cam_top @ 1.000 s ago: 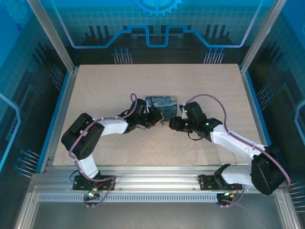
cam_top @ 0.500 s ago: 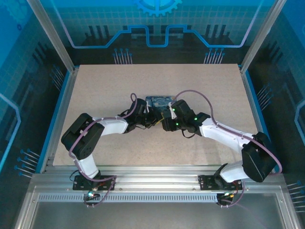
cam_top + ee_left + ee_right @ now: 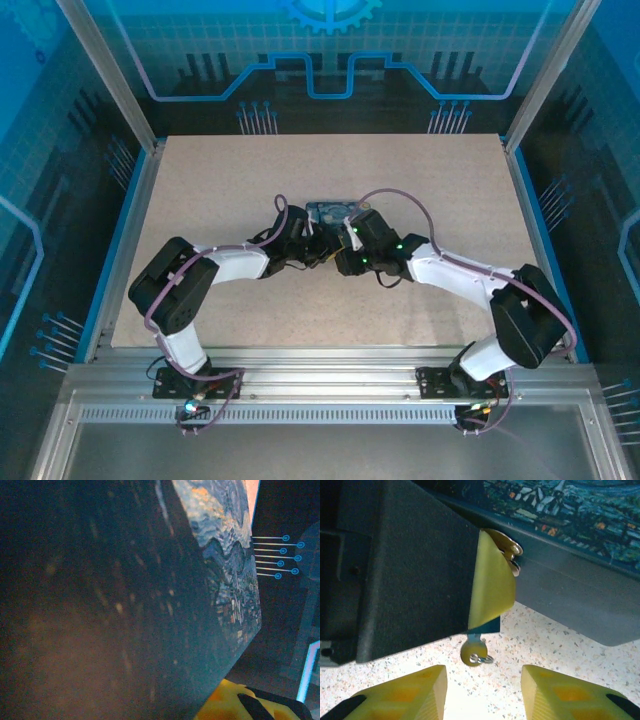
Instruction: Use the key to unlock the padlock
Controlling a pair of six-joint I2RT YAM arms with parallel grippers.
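right gripper (image 3: 482,682): jaws held apart, nothing grasped | the key (image 3: 471,652): seen just ahead of those fingertips, poking out below the yellow pad (image 3: 490,585) of the left gripper (image 3: 322,257), which is clamped tight, its contents hidden | the padlock (image 3: 511,550): glimpsed behind that pad, against the tin (image 3: 570,590) side | tin rested on the table (image 3: 230,170)

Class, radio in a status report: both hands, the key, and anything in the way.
Left hand shut, close beside the tin. Right hand open, facing the key hanging below the left hand's pad. Nothing between right hand and key.
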